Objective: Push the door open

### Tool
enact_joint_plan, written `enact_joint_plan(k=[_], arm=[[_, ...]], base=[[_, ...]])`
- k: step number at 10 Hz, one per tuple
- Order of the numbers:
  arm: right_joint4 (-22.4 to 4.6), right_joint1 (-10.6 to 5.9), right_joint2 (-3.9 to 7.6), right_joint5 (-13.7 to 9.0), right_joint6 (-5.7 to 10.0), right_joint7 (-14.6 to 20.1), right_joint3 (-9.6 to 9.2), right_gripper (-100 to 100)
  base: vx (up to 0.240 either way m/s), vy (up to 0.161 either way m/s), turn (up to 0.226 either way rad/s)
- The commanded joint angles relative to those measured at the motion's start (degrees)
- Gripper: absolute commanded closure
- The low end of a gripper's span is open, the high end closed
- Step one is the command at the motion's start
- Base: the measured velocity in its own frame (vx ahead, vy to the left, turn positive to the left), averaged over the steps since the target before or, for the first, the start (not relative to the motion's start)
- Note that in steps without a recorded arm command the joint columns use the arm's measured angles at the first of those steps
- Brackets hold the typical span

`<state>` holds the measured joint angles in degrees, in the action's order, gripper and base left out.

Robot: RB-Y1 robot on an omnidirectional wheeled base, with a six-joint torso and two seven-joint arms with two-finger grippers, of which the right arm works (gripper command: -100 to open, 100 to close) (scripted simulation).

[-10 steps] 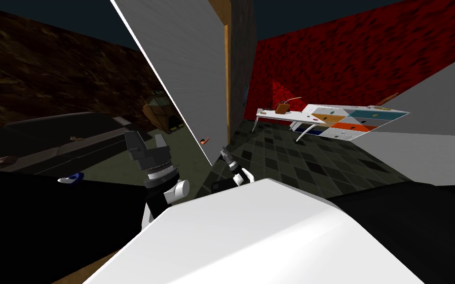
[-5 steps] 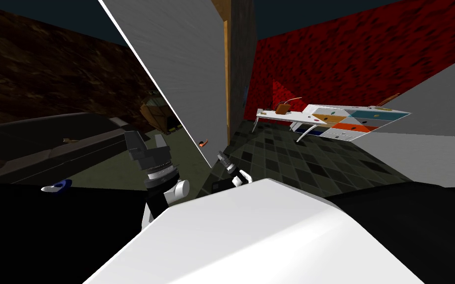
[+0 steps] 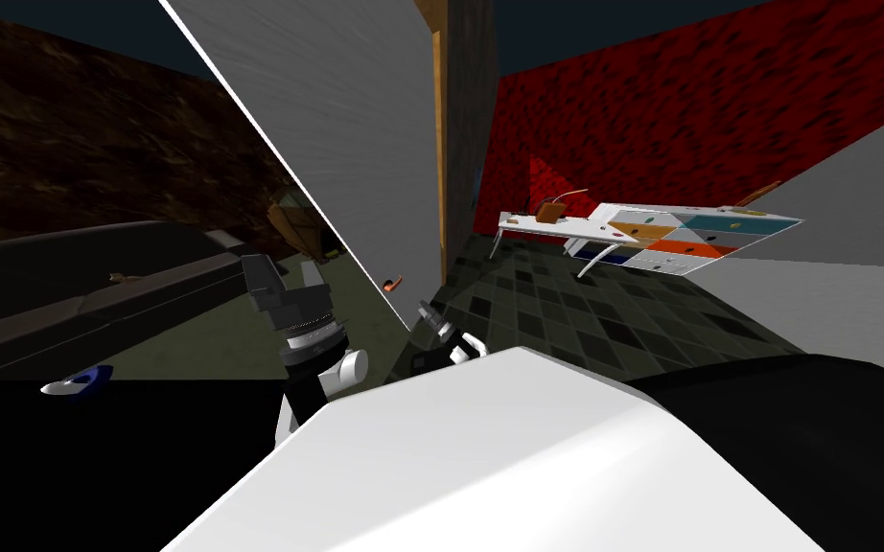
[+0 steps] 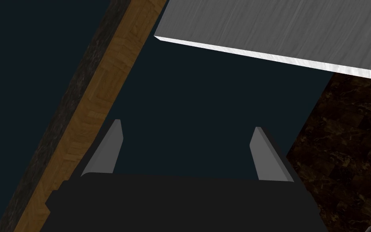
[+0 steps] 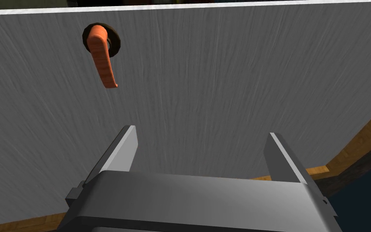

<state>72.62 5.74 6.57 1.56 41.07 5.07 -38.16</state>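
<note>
Right at the doorway, I've got the grey door [image 3: 335, 144] standing partly swung. One side of it meets the wooden frame [image 3: 441, 144] and its free edge slants off to my left. Right gripper [image 5: 201, 133] is released, blades spread wide with nothing between them, pointed straight at the door's grey face. Can't tell if the tips actually touch it. The orange lever handle [image 5: 102, 56] sits on the door out past the fingertips, close to the free edge, with nothing gripping it. Left gripper [image 4: 187, 125] is spread and empty too, held up beside the door's free edge and aimed past it, with a strip of frame alongside. Off to my right, beyond the frame, a white desk [image 3: 641, 235] with colourful drawer fronts stands on a checkered floor [image 3: 565, 307] against a red wall [image 3: 680, 105].
</note>
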Motion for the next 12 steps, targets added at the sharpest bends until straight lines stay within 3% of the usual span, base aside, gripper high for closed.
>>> enact_joint_plan(k=[1,6,9,12], arm=[[-2.3,-1.0,-0.15,0.0,0.16,0.2,-1.31,-100],[-8.9,-3.72,-0.01,-0.2,0.82,0.9,-5.63,-100],[-14.5,-6.02,0.06,-0.3,1.37,1.6,-9.27,-100],[-17.5,-7.28,0.08,-0.3,1.68,1.9,-11.27,-100]], base=[[0.099,-0.012,-0.012],[0.12,-0.017,-0.013],[0.158,-0.03,-0.019],[0.146,-0.013,-0.009]])
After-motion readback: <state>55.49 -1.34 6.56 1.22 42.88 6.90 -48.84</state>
